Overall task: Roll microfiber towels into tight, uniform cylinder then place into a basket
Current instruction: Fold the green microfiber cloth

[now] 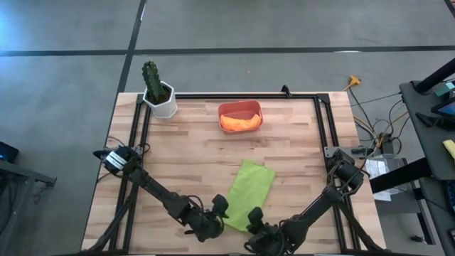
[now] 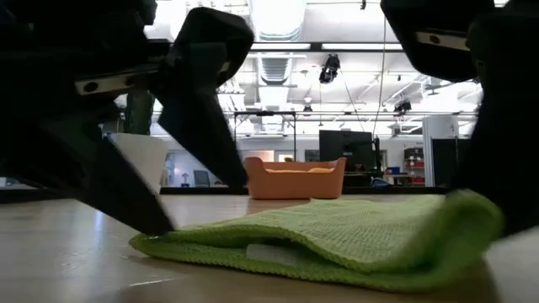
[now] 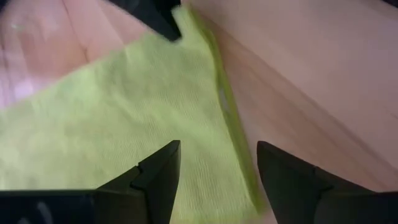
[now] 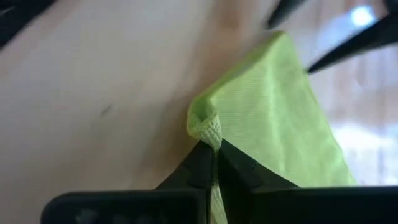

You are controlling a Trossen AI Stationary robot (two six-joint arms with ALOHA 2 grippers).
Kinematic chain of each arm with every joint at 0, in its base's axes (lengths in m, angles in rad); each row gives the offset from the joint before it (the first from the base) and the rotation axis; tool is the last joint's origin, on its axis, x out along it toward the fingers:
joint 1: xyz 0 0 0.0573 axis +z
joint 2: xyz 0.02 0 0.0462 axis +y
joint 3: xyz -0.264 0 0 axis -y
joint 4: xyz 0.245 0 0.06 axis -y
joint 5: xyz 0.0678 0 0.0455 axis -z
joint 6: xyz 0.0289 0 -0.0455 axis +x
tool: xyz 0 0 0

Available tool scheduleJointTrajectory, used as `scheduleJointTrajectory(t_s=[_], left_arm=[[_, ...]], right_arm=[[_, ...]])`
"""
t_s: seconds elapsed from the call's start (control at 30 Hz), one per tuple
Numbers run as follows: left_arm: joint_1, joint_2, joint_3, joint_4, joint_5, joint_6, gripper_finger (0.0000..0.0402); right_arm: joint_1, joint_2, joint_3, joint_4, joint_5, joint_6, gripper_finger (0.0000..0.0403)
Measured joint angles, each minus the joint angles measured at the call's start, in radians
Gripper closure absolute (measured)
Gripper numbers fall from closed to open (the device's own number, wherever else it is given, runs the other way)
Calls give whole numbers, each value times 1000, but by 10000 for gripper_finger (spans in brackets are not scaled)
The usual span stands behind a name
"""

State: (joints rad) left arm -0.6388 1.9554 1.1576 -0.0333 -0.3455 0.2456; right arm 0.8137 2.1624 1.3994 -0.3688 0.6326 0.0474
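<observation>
The lime green towel [image 1: 250, 190] lies folded on the wooden table, near its front edge. My right gripper [image 4: 214, 163] is shut on the towel's near right corner. At the near left corner my left gripper [image 3: 217, 171] stands open, one finger over the cloth and one beyond its edge. In the low view a left finger [image 2: 143, 206] comes down right beside the towel's [image 2: 337, 236] left end. The orange towel [image 1: 239, 123] lies in the red basket [image 1: 240, 105] at the far middle. My left gripper may touch the green towel or not; I cannot tell. My right gripper pinches the towel's near right corner [image 4: 209, 127] between its two shut fingers, slanting down from the table's near side. The corner puckers up at the fingertips. The rest of the towel lies flat on the table.
A white pot with a green cactus [image 1: 159, 92] stands at the far left corner. A black frame rail [image 1: 234, 96] runs along the table's far edge and down both sides. Bare wood lies between the towel and the basket.
</observation>
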Motion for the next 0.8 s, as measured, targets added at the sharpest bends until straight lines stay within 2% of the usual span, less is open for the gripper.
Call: scheduleJointTrajectory(t_s=[0.13,0.3,0.6,0.8], left_arm=[[0,25,2,60,-6,4,206],[0,35,-1,46,-7,3,206],[3,36,0,60,-105,-32,190],[6,36,0,61,-77,-130,174]], right_arm=[[2,-15,0,-22,102,107,391],[-3,-64,0,-116,198,240,392],[-16,-118,-2,-126,207,275,392],[-27,-119,-2,-142,207,298,392]])
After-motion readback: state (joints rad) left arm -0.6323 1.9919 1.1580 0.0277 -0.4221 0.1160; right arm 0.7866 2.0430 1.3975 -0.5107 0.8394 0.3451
